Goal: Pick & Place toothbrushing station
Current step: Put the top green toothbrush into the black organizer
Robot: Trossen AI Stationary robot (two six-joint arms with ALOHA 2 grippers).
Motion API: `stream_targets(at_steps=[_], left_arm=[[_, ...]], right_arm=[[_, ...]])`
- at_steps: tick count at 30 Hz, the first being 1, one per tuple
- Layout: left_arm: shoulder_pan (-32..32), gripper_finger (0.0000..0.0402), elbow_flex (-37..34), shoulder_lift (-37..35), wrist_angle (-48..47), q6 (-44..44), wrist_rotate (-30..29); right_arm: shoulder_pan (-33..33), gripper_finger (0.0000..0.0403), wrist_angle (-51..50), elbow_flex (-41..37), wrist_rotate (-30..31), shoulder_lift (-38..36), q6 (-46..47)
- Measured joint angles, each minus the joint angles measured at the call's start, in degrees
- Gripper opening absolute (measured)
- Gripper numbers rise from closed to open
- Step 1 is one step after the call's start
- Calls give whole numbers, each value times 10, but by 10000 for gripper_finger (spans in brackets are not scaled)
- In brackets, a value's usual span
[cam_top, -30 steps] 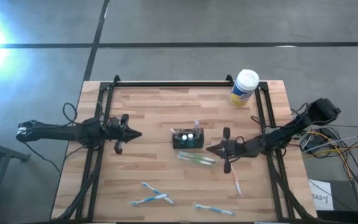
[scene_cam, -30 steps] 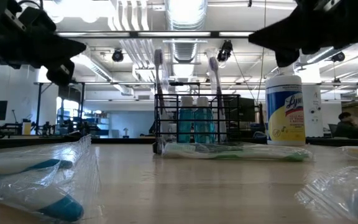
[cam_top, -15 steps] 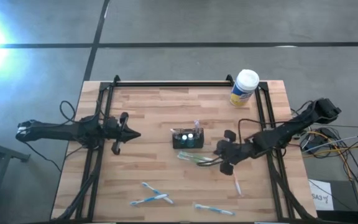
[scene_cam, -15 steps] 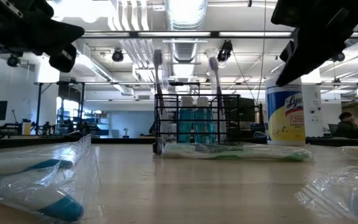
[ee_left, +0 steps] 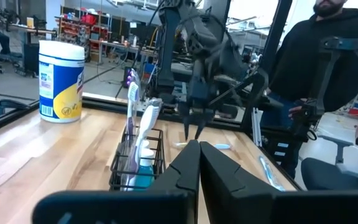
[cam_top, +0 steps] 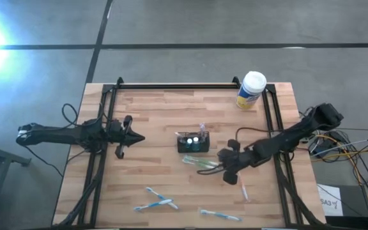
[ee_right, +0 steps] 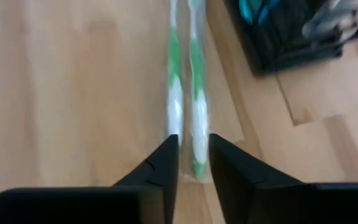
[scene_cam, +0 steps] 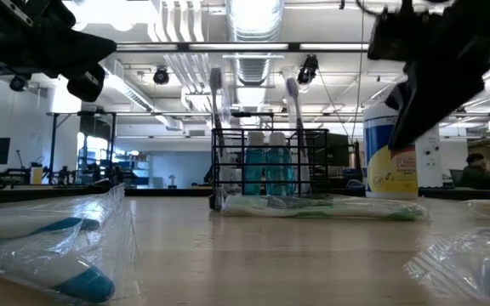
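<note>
Station (cam_top: 193, 142) stands mid-table; we judge our right gripper (cam_top: 225, 167), fingers slightly apart, poised over the green brushes (ee_right: 185, 93), must descend. Left gripper (cam_top: 133, 136) waits, pressed together.

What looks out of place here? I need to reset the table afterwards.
Wrapped toothbrushes lie loose: a green pair beside the toothbrushing station, under the right gripper, and blue ones near the front edge. The station stands upright.

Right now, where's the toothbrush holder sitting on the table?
In the high view the toothbrushing station stands near the table's middle, just beyond the green toothbrush pack, with the right gripper close on its right side.
</note>
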Motion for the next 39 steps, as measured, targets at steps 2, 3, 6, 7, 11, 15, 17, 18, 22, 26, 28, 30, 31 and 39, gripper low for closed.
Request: stream_targets(at_steps=[2,3,6,7,11,15,17,18,22,26,28,30,31,39], left_arm=[[0,14,0,0,0,0,-1],[0,14,0,0,0,0,-1],[0,16,0,0,0,-1,-1],[0,16,0,0,0,-2,-1],[0,16,0,0,1,-7,-1],[0,18,0,0,2,-8,-1],[0,18,0,0,2,-8,-1],[0,17,0,0,2,-9,-1],[0,14,0,0,0,-9,-1],[0,16,0,0,0,-15,-1],[0,18,0,0,0,-18,-1],[0,18,0,0,1,-27,4],[0,18,0,0,5,-29,6],[0,21,16,0,24,-38,8]], right_arm=[[0,109,2,0,0,32,0],[0,118,2,0,0,47,0],[-4,140,4,2,8,88,-2],[-7,145,7,3,12,99,-2],[-10,154,34,4,22,130,-4],[-9,147,52,7,16,149,-6],[-10,136,56,10,-1,156,-7],[-10,129,56,12,-7,159,-7],[-8,86,57,12,-15,163,-14],[-8,31,60,11,-18,154,-16],[-7,19,61,10,-14,146,-15],[-3,17,57,8,-4,136,-14],[0,16,52,6,1,127,-14],[38,14,65,8,107,25,-21]])
